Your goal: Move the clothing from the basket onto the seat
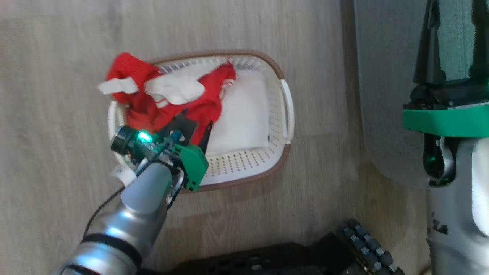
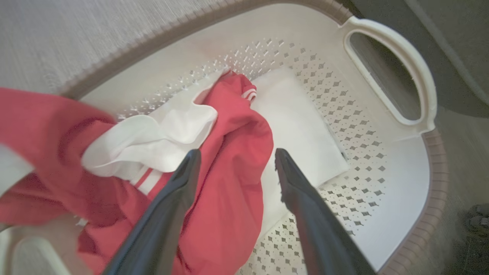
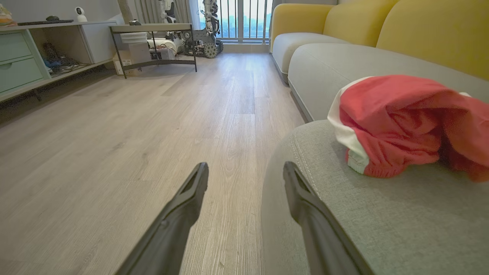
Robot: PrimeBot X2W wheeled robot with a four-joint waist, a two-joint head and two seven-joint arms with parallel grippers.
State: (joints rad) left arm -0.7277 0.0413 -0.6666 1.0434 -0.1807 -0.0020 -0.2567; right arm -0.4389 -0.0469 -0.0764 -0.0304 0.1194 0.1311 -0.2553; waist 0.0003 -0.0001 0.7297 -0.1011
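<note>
Some red clothing point(image 1: 208, 109) lies in the basket point(image 1: 244, 164), spilling over its rim

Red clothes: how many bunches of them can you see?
2. One red bunch lies in the basket, spilling over its rim. The other red bunch sits on the seat. More pieces may hide inside the basket's bunch.
</note>
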